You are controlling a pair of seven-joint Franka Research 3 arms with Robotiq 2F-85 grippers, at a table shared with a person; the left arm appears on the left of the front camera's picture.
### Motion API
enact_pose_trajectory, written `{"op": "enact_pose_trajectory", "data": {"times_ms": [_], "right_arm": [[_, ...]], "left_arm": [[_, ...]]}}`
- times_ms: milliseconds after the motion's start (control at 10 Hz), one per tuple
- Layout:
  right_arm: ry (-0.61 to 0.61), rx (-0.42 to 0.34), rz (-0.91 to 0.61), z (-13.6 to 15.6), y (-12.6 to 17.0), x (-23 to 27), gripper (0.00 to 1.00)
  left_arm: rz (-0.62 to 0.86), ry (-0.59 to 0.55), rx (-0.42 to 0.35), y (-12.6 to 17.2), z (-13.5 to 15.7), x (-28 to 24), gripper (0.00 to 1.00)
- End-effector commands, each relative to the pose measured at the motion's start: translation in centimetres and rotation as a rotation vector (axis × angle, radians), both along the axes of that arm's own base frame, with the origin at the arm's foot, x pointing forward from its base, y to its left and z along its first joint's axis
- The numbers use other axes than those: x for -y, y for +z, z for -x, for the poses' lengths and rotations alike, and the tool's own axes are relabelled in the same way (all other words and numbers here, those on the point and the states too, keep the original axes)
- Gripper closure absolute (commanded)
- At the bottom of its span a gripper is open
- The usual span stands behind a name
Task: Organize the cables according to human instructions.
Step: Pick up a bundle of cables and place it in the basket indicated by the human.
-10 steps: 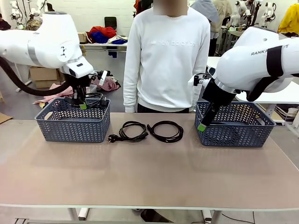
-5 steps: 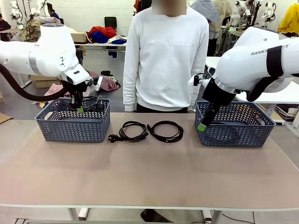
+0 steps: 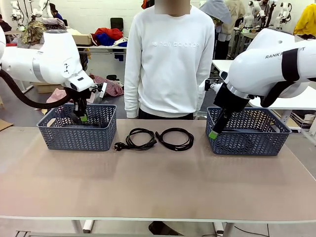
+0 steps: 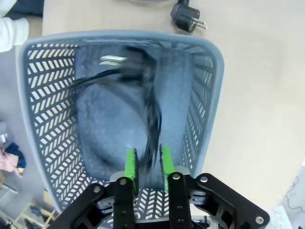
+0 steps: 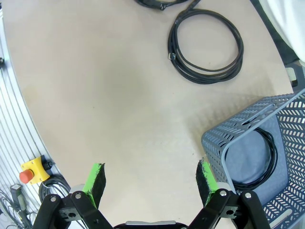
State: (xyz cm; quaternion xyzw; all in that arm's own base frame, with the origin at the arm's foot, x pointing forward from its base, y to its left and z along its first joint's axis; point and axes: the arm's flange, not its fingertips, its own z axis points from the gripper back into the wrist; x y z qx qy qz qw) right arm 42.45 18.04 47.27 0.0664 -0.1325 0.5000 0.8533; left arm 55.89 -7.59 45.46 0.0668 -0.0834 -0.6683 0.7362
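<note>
Left pincer (image 4: 148, 164) is down over the left basket (image 3: 74, 140), which sits at the left end of the surface (image 3: 158, 187). Its green pads have only a narrow gap between them. The first cable (image 4: 151, 114) runs right through that gap and down onto the basket floor, and it's all motion blur, as the pads are opening and letting it go. One of its plugs (image 4: 114, 60), prongs showing, is lying at the far end of the basket.

Right pincer (image 5: 151, 167) hangs over bare surface just beside the right basket (image 5: 217, 143), on the side twd the middle. Jaws are spread wide w/ nothing between them. The second cable (image 5: 274, 151) is coiled on that basket's floor.

The other two are out on the surface between the baskets, in front of the person (image 3: 163, 59) in the white sweatshirt. The third cable (image 3: 132, 142) is the left one, w/ its round plug (image 3: 118, 146) poking out twd the left basket. The fourth cable (image 5: 173, 47) is a neat loop just beside it on the right; the two look to be touching or nearly so. Both are well apart from either pincer.
</note>
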Motion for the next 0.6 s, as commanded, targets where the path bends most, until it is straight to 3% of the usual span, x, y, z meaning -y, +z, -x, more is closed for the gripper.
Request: {"op": "enact_pose_trajectory", "data": {"times_ms": [0,100,200,300,400,500], "right_arm": [[-0.003,0.005,0.003,-0.1,0.3,-0.2,0.0],[-0.003,0.005,0.003,-0.1,0.3,-0.2,0.0],[-0.003,0.005,0.003,-0.1,0.3,-0.2,0.0],[-0.003,0.005,0.003,-0.1,0.3,-0.2,0.0],[-0.003,0.005,0.003,-0.1,0.3,-0.2,0.0],[-0.003,0.005,0.003,-0.1,0.3,-0.2,0.0]], "left_arm": [[-0.009,0.008,0.002,0.6,-0.5,-0.5,0.49],[-0.006,0.014,0.002,0.7,-0.6,-0.7,0.47],[-0.001,0.016,-0.002,1.0,-0.7,-0.7,0.3],[0.005,0.014,-0.014,1.4,-0.7,-0.7,0.28],[0.018,0.006,-0.032,1.8,-0.6,-0.6,0.11],[0.024,0.007,-0.042,2.3,-0.6,-0.6,0.08]]}}
